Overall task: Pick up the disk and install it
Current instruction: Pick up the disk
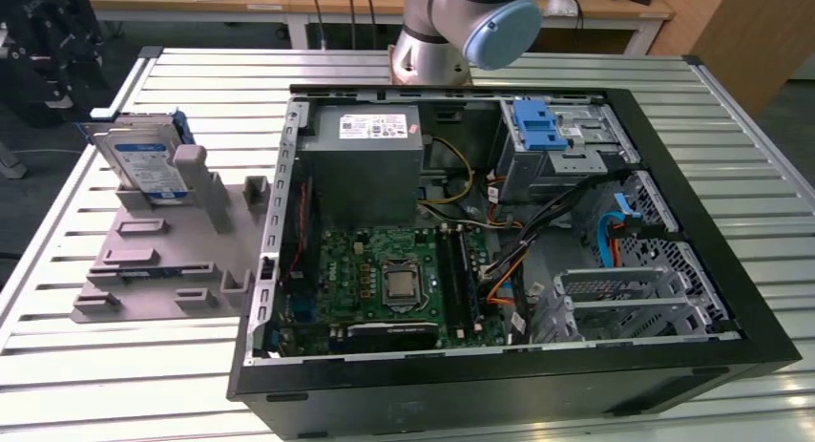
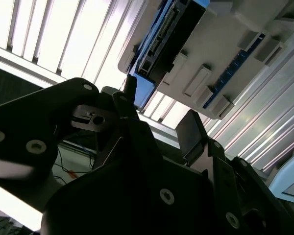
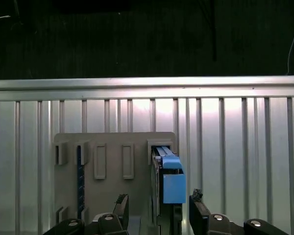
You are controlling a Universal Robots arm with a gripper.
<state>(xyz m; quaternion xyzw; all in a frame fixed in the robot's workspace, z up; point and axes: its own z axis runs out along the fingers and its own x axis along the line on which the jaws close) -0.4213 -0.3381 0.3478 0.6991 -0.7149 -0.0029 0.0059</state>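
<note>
The disk (image 1: 137,160) stands on edge in a slot of a grey holder (image 1: 153,261) on the slatted metal tabletop (image 1: 102,366), on the exterior view's left of the open computer case (image 1: 510,394). A grey post of the holder (image 1: 191,170) rises just beside the disk, on the side toward the case.

In the first wrist view the gripper (image 3: 158,201) hangs over the disk's blue-railed edge. It is partly open, with one of its fingers (image 3: 197,208) on either side of the disk, apart from it, and it grips nothing.

Inside the case, a grey power supply (image 1: 366,175) sits next to the metal drive cage (image 1: 586,151), which carries a blue latch (image 1: 540,127) on top. A tangle of black, yellow and orange cables (image 1: 560,208) runs across the space below the cage, beside the green motherboard (image 1: 382,280). The arm's base (image 1: 446,31) stands on the tabletop behind the case.
</note>
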